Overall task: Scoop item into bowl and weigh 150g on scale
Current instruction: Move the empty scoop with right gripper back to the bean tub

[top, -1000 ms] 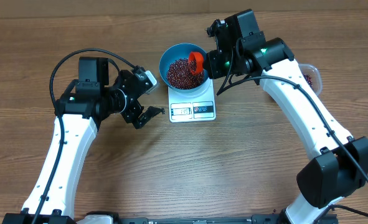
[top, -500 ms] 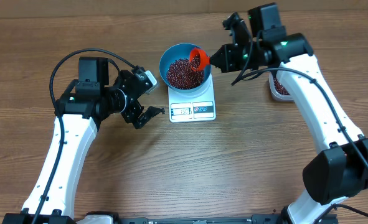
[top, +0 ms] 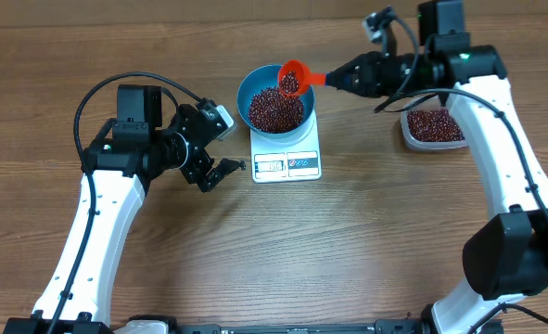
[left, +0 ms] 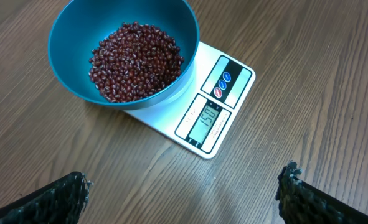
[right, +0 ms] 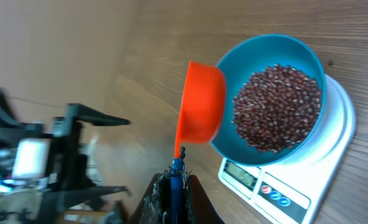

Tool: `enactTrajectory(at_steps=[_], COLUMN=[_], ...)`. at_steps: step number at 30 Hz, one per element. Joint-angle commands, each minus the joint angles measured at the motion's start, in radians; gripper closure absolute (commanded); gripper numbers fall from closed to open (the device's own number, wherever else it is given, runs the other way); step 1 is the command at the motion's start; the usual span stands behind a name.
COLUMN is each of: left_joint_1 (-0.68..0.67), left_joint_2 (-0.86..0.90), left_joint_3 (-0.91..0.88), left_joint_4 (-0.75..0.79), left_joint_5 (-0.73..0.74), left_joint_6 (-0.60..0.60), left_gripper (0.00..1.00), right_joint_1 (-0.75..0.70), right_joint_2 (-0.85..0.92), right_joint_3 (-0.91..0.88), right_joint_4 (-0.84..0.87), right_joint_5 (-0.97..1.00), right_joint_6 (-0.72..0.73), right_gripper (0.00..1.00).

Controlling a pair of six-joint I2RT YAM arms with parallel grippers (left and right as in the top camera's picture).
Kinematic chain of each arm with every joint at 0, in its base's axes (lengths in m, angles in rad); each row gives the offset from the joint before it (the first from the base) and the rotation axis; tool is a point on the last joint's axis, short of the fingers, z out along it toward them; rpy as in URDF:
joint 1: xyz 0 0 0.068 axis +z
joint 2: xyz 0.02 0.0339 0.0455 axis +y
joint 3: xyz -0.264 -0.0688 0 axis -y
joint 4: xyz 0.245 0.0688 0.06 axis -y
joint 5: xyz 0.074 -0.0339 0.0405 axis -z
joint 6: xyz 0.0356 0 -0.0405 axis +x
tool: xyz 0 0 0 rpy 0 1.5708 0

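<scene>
Wooden table (top: 255, 250): right hand (top: 340, 80) tight on scoop (top: 293, 78) at bowl (left: 78, 31) rim, left hand (top: 223, 142) agape.

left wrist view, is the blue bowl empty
No, the blue bowl holds a heap of red-brown beans and stands on the white scale.

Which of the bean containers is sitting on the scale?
The round blue bowl rests on the white scale; the clear rectangular tub sits directly on the table, off to the side.
</scene>
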Motion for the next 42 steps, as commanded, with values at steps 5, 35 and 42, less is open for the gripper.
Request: enactTrajectory(at_steps=[5, 35, 42], left_joint_1=[0.002, 0.002, 0.002], left_joint_2=[-0.004, -0.004, -0.004], left_joint_3=[-0.006, -0.006, -0.006], left_joint_4=[0.000, 0.000, 0.000], left_joint_5=[0.016, 0.016, 0.016], left_joint_6=[-0.014, -0.014, -0.014], left_gripper=[0.00, 0.00, 0.00], right_joint_1=[-0.095, -0.577, -0.571], right_joint_2=[-0.008, -0.008, -0.008], right_joint_3=[0.032, 0.032, 0.031], right_joint_4=[-0.029, -0.380, -0.379], right_joint_5=[-0.188, 0.191, 0.509], right_joint_6=[0.002, -0.233, -0.154], right_gripper=[0.96, 0.96, 0.96])
